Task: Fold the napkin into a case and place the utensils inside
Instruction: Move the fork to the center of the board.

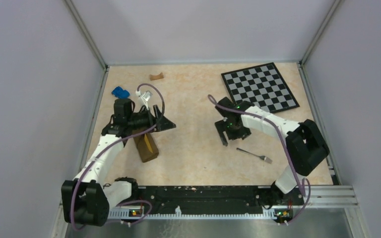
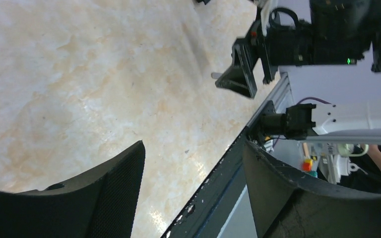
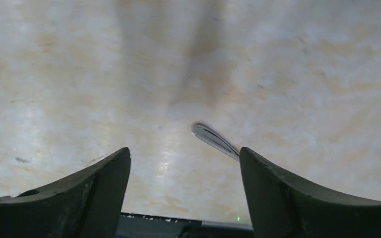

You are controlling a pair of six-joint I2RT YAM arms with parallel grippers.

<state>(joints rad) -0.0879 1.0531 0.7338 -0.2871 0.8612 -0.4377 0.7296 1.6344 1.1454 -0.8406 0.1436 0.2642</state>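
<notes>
My right claw (image 3: 183, 153) fills the foot of its wrist view, fingers spread and empty, with one end of the fork (image 3: 213, 140) flat on the bench (image 3: 79, 74) between them. My worry is that a thin fork lying flush on a hard surface may skid or flick away if the fingertips close slightly off it. Pushing it in later could also drag the folded case (image 1: 146, 147) open, since nothing pins the cloth. My left claw (image 2: 193, 148), also apart and empty, sees bare bench, its front edge and the other arm. Only the overhead view shows the case just beside that claw and the whole fork. I cannot make out the knife anywhere.
</notes>
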